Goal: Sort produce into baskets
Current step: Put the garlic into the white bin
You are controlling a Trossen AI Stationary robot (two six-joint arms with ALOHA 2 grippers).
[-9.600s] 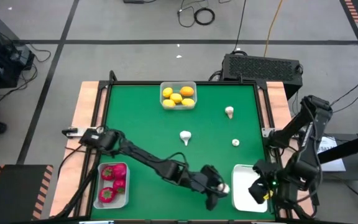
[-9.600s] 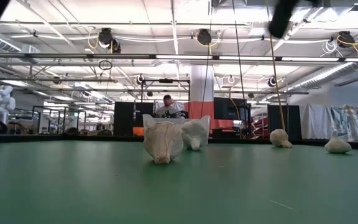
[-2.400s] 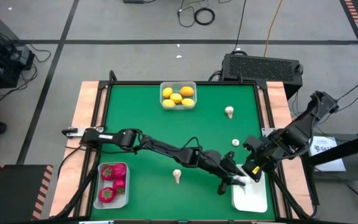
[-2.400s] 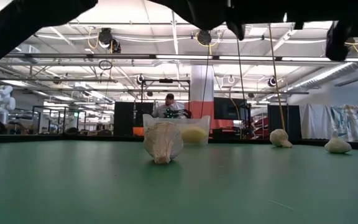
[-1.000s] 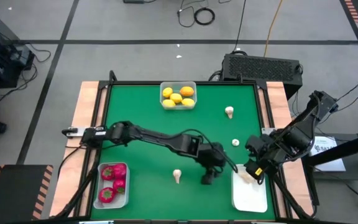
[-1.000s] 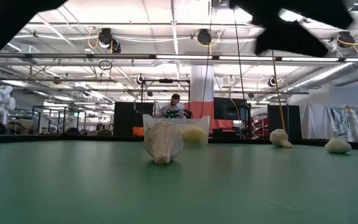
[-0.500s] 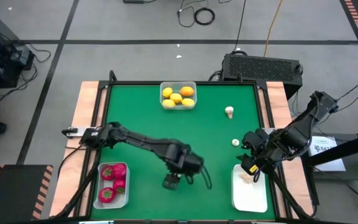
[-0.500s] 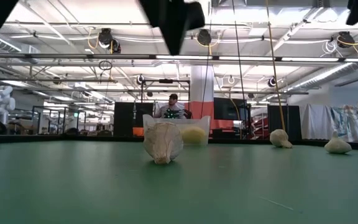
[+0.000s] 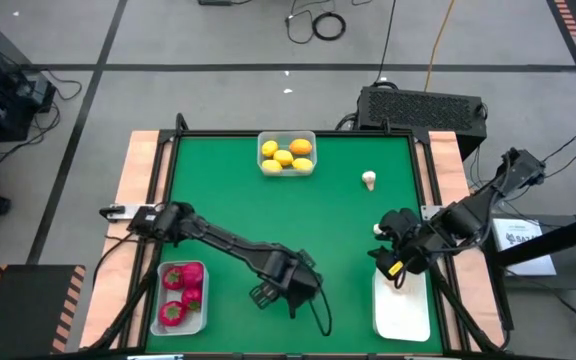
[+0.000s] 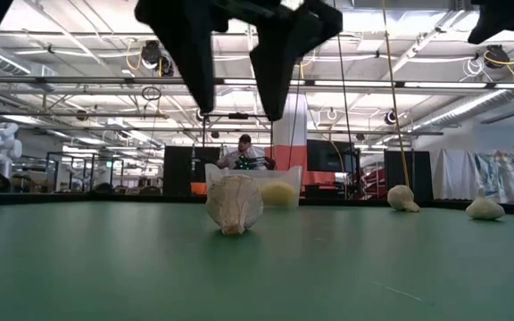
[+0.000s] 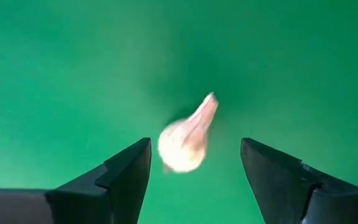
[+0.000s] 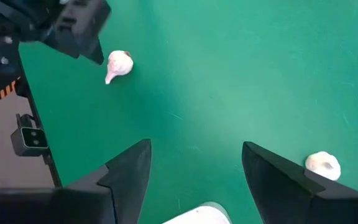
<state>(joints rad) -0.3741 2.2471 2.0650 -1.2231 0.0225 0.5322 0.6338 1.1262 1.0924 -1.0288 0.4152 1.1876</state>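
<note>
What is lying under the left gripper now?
One whitish garlic bulb lies on the green mat, below the open left gripper and between its fingers. From above, the gripper covers it.

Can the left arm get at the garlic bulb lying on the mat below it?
Probably yes: the left gripper hangs over the garlic bulb with its fingers open on either side, and nothing lies between.

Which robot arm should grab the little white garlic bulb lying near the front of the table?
Probably the left. The left gripper hangs open right above the small whitish garlic bulb, which shows between its fingers. The right gripper is open too, but it is over by the white plastic tub, away from that garlic bulb.
</note>
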